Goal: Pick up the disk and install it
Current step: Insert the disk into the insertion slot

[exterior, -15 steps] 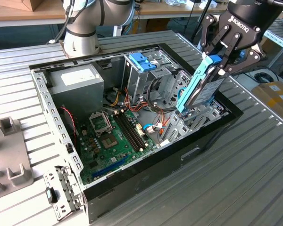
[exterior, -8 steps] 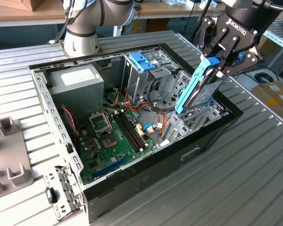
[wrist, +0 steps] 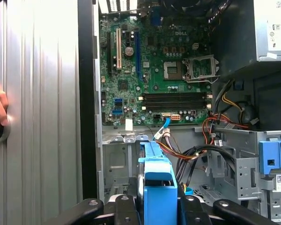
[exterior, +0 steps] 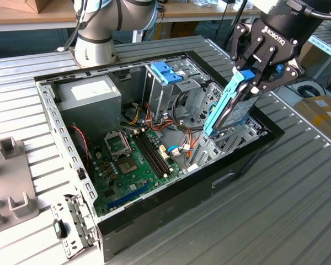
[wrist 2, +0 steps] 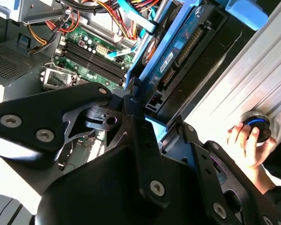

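Note:
In the exterior view my gripper is shut on the top end of the disk, a dark drive in a long light-blue carrier rail. The disk stands tilted over the case's right side, its lower end down among the metal drive bay walls. In the first wrist view the light-blue carrier runs out from between my fingers toward the bay floor. The second wrist view shows the disk edge-on beyond my gripper, with its circuit board and connector facing out.
The open black computer case holds a green motherboard, a grey power supply, loose cables and a deeper-blue latch on a metal cage. A person's hand rests on a round device on the slatted table. Grey fixtures sit at the exterior view's left.

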### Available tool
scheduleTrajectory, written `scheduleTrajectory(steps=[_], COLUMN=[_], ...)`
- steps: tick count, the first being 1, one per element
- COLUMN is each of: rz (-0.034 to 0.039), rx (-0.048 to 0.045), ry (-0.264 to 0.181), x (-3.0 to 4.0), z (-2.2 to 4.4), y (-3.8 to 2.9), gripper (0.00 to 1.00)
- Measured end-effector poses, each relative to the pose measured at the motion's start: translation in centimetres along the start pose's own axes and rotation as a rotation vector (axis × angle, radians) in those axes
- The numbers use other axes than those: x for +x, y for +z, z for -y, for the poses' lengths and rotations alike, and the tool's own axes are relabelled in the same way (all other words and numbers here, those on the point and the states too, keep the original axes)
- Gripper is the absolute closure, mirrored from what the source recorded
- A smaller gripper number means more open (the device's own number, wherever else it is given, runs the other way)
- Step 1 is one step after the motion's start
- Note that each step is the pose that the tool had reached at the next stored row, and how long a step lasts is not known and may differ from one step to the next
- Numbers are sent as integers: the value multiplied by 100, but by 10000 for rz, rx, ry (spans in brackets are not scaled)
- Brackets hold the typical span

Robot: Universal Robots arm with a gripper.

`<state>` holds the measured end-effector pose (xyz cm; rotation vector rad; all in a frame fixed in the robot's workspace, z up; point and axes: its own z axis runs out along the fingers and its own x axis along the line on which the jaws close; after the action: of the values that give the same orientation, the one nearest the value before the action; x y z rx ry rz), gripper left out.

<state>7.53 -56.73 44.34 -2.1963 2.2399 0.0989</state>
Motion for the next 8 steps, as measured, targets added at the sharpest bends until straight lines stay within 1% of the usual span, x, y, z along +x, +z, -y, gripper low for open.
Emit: scheduleTrajectory(steps=[8], rz=[-5], rx=[0], ry=[1], x=[4], z=[-5], y=[45], gripper=[63])
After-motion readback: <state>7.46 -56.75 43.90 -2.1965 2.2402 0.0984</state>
